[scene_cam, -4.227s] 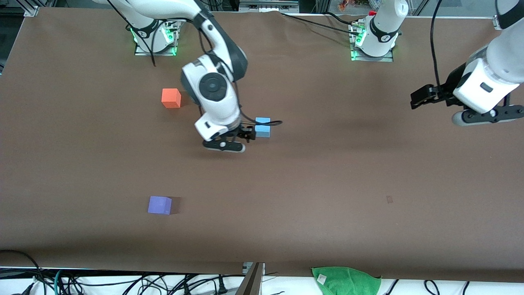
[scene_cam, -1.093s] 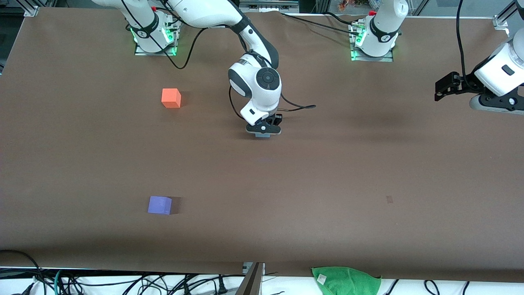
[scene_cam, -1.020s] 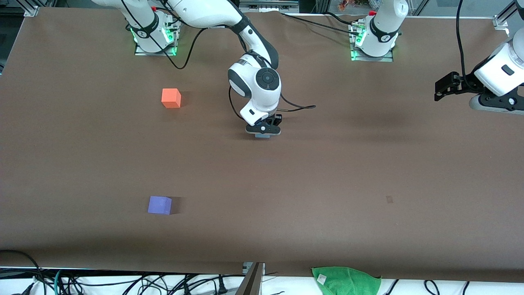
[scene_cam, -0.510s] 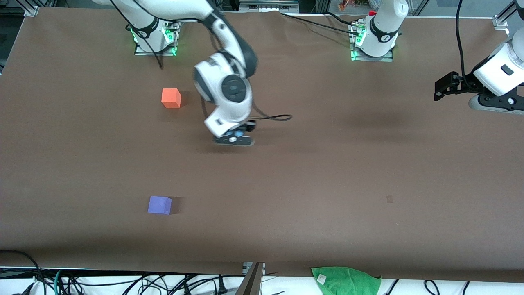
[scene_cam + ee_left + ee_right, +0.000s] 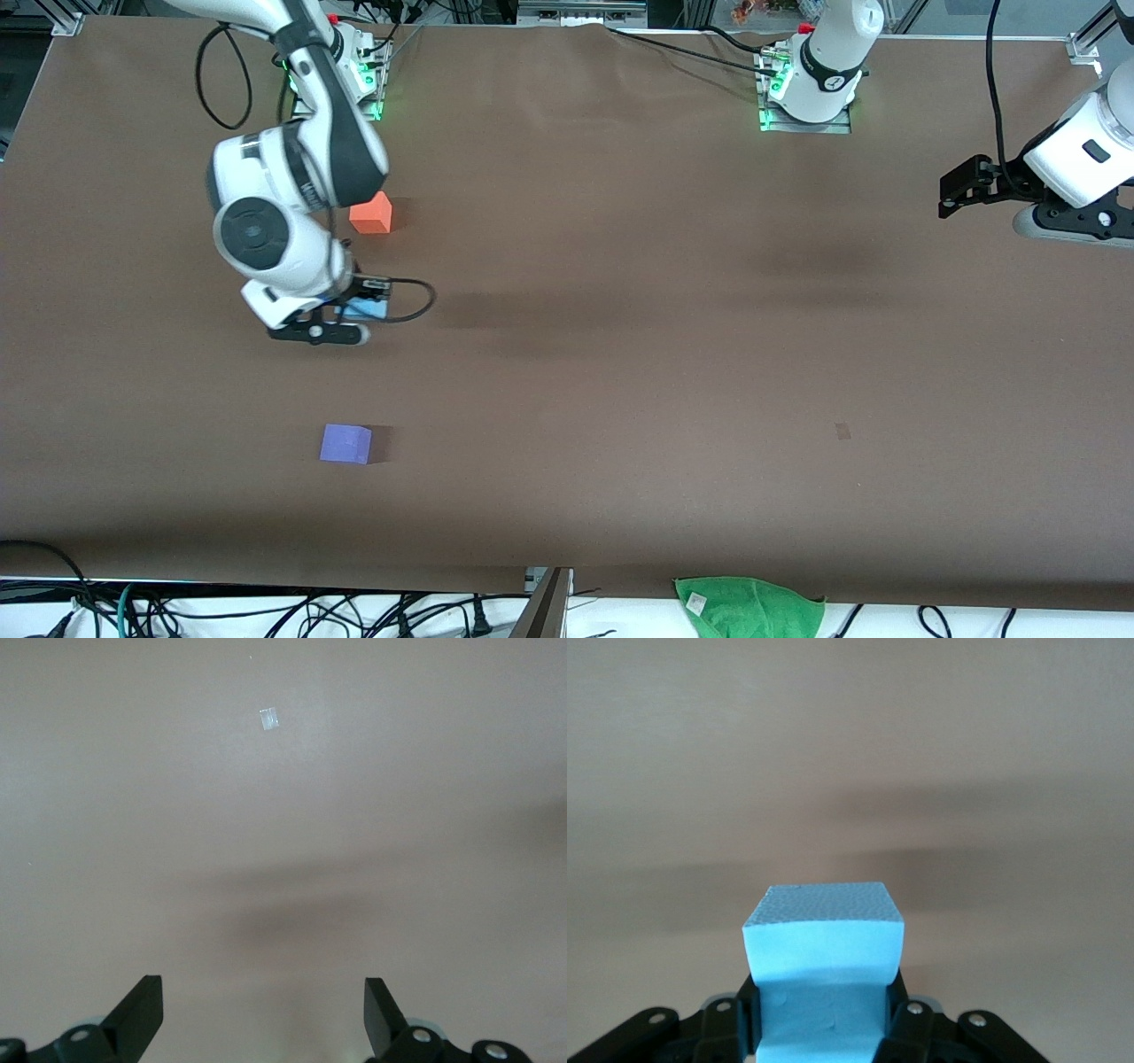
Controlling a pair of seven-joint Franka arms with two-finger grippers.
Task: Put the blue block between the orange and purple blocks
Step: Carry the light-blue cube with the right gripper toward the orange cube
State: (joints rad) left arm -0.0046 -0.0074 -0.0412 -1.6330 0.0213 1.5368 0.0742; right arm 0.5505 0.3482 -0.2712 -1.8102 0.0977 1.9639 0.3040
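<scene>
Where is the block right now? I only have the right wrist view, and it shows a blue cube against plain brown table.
Observer: The blue block is held by the right pincer over the table between the orange block and the purple block.
Operator: Which one is it closer to?
Observer: The orange block, from the front view.
Operator: And the other arm?
Observer: It waits; the left pincer is open and empty over bare table at its own end.
</scene>
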